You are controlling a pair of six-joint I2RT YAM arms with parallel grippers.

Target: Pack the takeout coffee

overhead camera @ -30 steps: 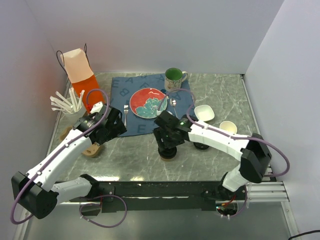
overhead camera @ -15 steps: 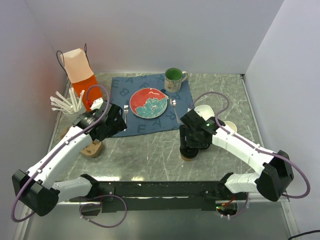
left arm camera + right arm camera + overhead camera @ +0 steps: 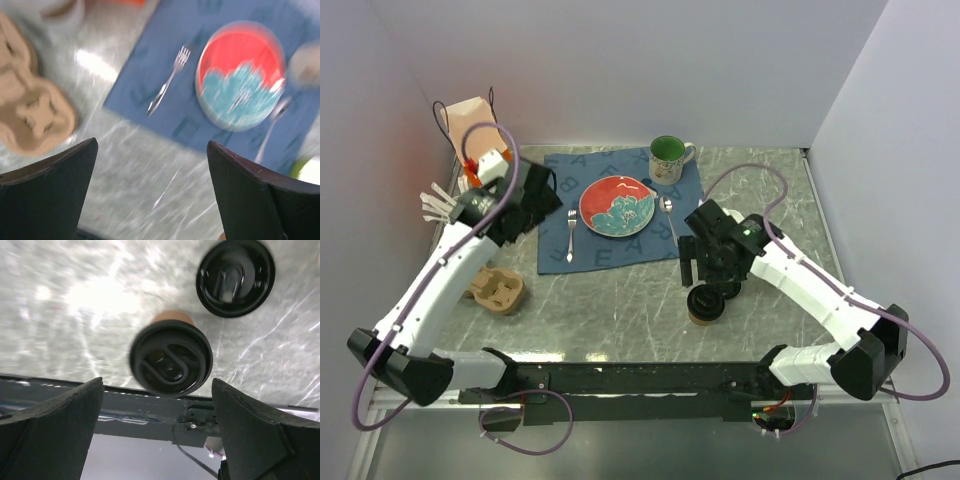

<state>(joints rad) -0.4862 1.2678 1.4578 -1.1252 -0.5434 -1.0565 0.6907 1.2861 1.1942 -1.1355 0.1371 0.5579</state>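
The takeout coffee (image 3: 705, 305), a brown paper cup with a black lid, stands upright on the marble table near the front edge. In the right wrist view the cup (image 3: 171, 357) sits just ahead of my open fingers. My right gripper (image 3: 706, 264) (image 3: 157, 382) is open and empty, just behind and above the cup. My left gripper (image 3: 532, 195) (image 3: 151, 144) is open and empty, raised over the left end of the blue placemat (image 3: 620, 225). The brown cardboard cup carrier (image 3: 498, 290) (image 3: 30, 107) lies on the table at the left.
A separate flat black lid (image 3: 235, 276) lies right beside the cup. An orange and pink paper bag (image 3: 475, 130) stands at the back left, with a cup of white cutlery (image 3: 445, 208) in front. A red plate (image 3: 617, 205), fork (image 3: 571, 235), spoon (image 3: 667, 210) and green mug (image 3: 667, 155) sit on the placemat.
My right gripper carried the coffee cup to the right, let go of it and drew back from it. My left gripper left the cup carrier and rose toward the back left.
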